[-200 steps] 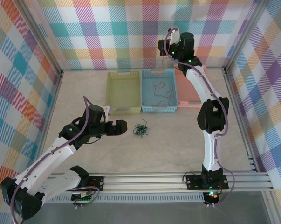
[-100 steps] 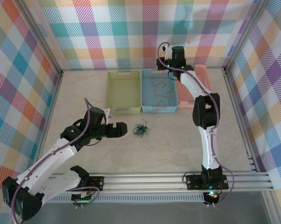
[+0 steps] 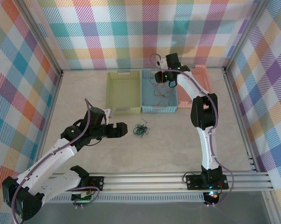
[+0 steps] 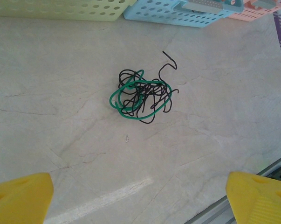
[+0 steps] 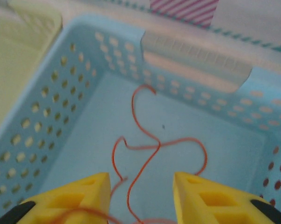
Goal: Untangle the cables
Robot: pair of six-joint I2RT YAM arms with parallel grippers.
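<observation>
Two pincers. The right gripper [image 5: 140,186] has jaws apart, over the blue basket [image 5: 61,107], with an orange cable [image 5: 149,147] loose in the gap, running to 12 o'clock. The left gripper [image 4: 140,198] is wide apart. We see a green-black tangle [image 4: 141,96] on the table [image 4: 215,154] at its 12, unobstructed. The yellow basket [image 3: 124,91] is at the tangle's 11 from above. Since earlier, the right gripper has dropped down and its jaws have parted.

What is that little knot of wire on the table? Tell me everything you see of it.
The tangle is a small, loose ball of very thin wires: one bright green loop wound among several black strands, one black end hooking outward. It looks like springy coated wire. It lies on the pale stone-look table, apart from the blue basket. Only the table touches it; the left gripper hangs open just short of it.
</observation>
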